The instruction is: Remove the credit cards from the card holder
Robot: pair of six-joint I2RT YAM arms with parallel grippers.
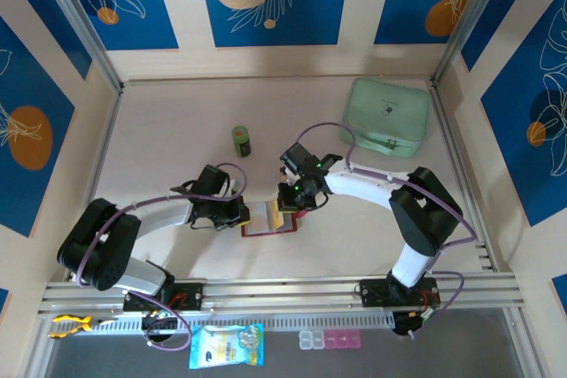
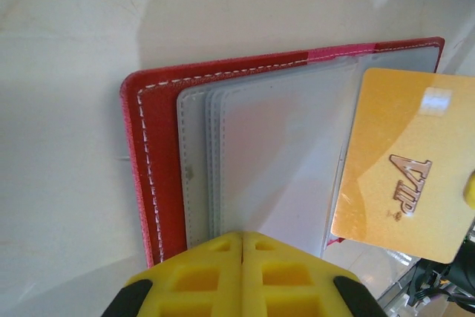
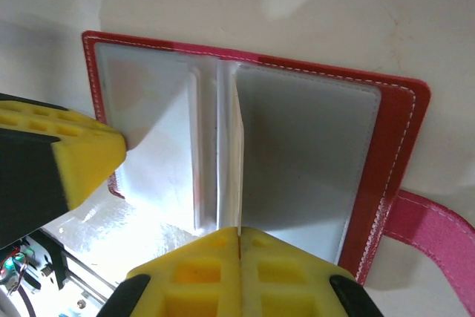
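**Desk:** What's at left?

**Photographer:** The left gripper (image 2: 241,246), clenched tight at the left edge of the red card holder (image 2: 152,176). The holder lies open on the pale counter (image 1: 177,130) between the two arms. Whether the gripper pinches a clear sleeve (image 2: 274,161) can't be told.

**Desk:** And to the right?

**Photographer:** A gold credit card (image 2: 404,165) marked VIP, tilted over the holder's right half and grasped at its edge by the right gripper (image 3: 239,241). Farther right, well apart, a mint-green pouch (image 1: 388,115).
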